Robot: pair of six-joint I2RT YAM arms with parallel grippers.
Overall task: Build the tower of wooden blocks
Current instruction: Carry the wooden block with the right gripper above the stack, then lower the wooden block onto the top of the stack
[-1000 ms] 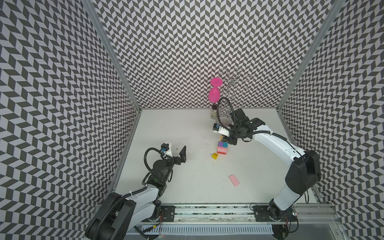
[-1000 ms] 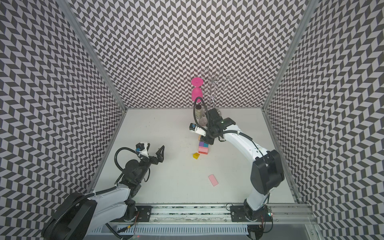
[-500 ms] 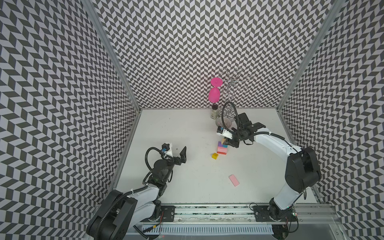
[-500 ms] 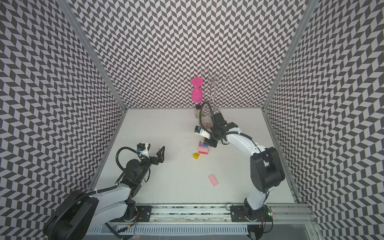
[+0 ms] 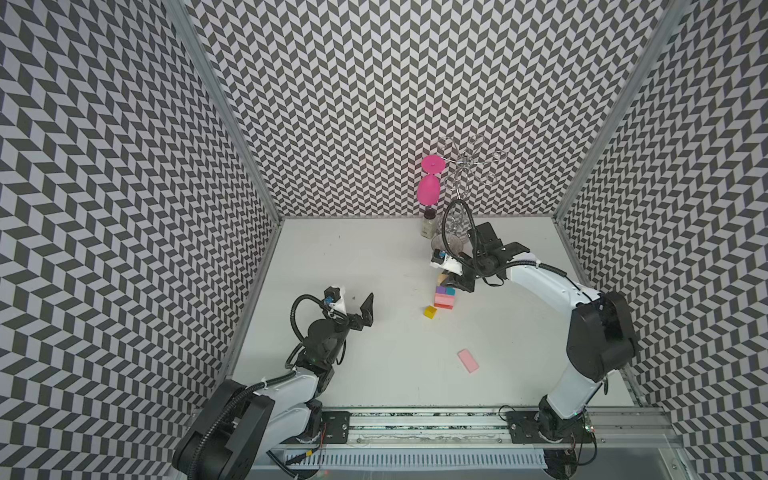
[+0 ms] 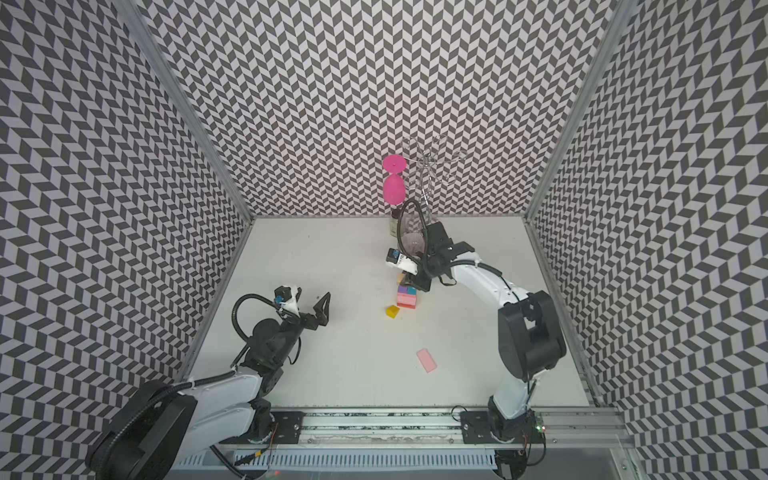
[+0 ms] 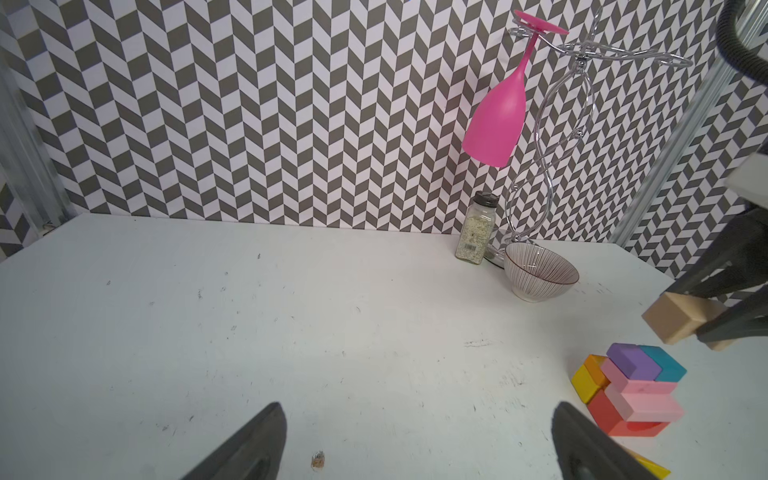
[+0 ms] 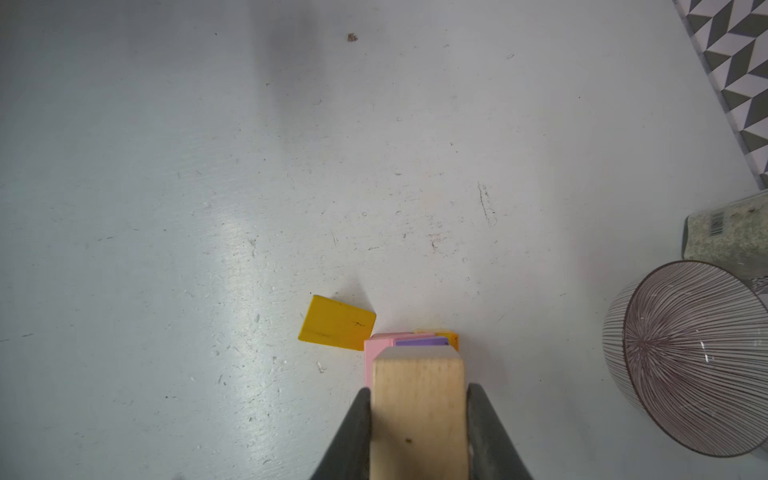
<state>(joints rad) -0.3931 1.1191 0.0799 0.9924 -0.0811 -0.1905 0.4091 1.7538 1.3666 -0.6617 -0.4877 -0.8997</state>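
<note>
Counter (image 5: 374,257): nothing shifted. Left end effector (image 5: 356,300) idle, spread wide, lower left. Right end effector (image 8: 417,392) has dropped closer over the wood block tower (image 5: 444,296), near centre in both top views, clamped on a plain wood block (image 7: 675,318); placement looks imminent. Pink slab (image 5: 468,360), yellow wedge (image 5: 430,311) lie unplaced.

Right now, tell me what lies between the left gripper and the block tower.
Bare table, then a yellow block close to the block tower; both top views show it.
</note>
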